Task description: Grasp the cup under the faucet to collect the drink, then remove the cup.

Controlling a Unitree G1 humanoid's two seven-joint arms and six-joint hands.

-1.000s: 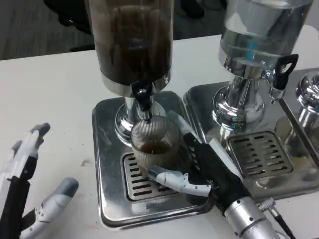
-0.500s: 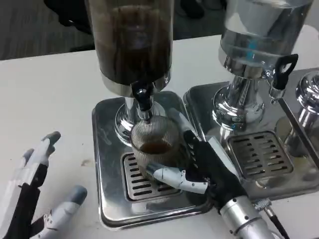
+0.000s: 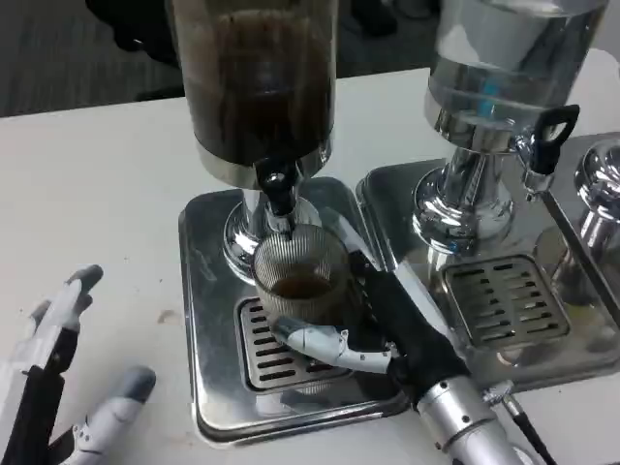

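A ribbed clear glass cup [image 3: 298,275] stands on the drip grate [image 3: 260,347] right under the black faucet [image 3: 278,197] of the dark-drink dispenser [image 3: 254,82]. A little brown drink lies in its bottom. My right hand [image 3: 373,325] is open around the cup from the right, fingers spread round its front and side. My left hand [image 3: 58,387] hovers over the bare table at the lower left, fingers apart, holding nothing.
The dispenser's steel base tray [image 3: 208,291] surrounds the grate. A second dispenser with clear liquid [image 3: 509,68] stands to the right, with its own black tap [image 3: 547,136] and drip grate [image 3: 509,302]. White table [image 3: 97,194] stretches to the left.
My right hand has shifted slightly left and closer around the cup. My left hand moved slightly down and right, then back left. The cup stays under the faucet.
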